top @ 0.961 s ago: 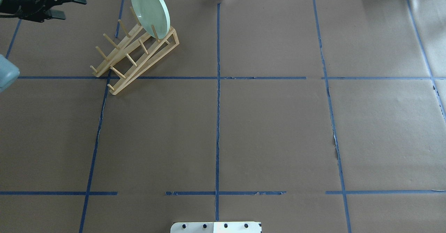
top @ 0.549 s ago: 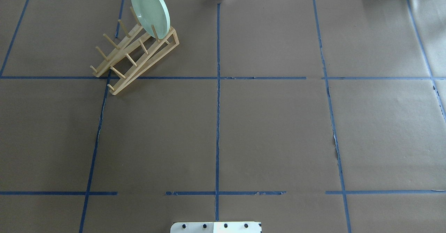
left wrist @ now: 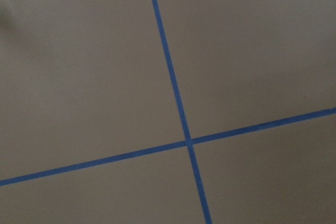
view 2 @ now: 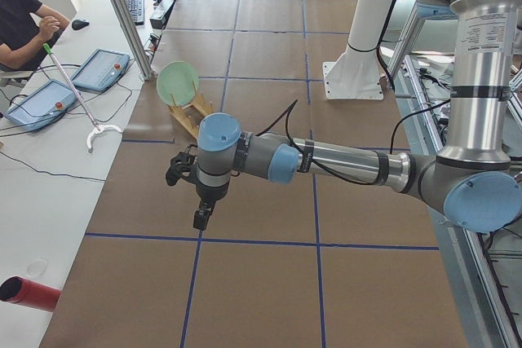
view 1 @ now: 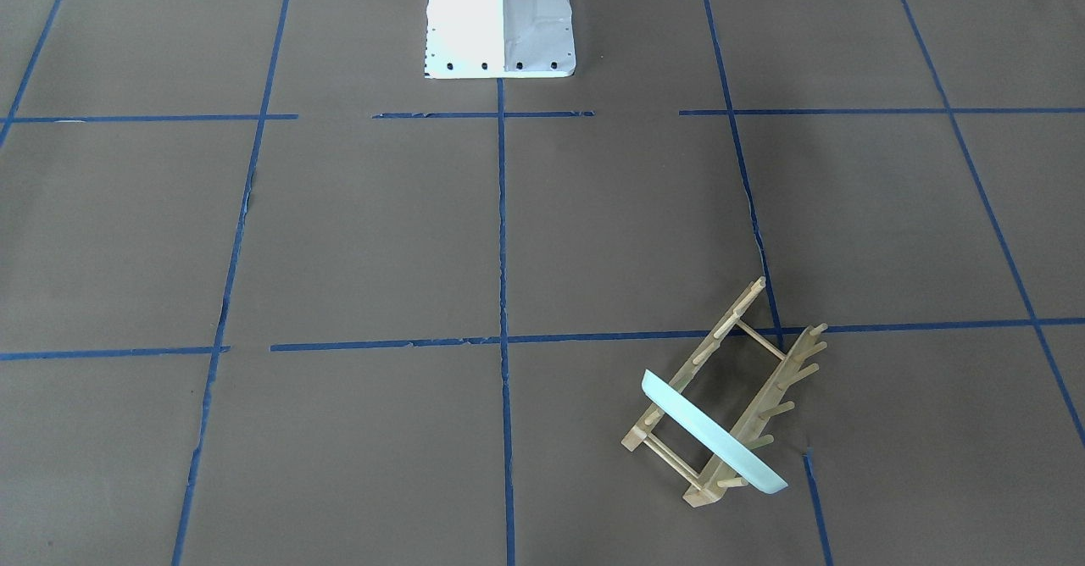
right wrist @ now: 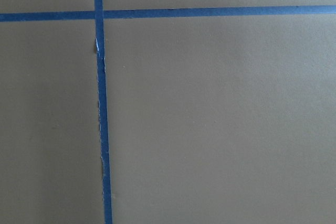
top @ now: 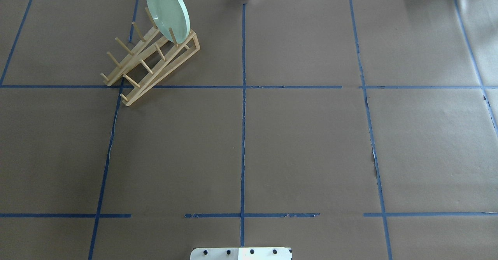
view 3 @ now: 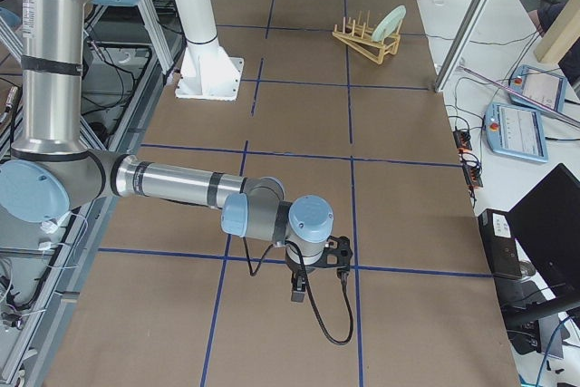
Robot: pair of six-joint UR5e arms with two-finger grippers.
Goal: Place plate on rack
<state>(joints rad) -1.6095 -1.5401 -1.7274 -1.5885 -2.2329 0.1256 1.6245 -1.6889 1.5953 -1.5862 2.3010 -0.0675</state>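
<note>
Plate [top: 168, 11] sat in the rack [top: 151, 65] at 11 o'clock, so I reckoned only parking remained; left gripper [view 2: 188, 197] and right gripper [view 3: 319, 274] were both fully open.

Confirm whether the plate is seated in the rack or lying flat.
Seated: the plate stands on edge between pegs at one end of the rack.
</note>
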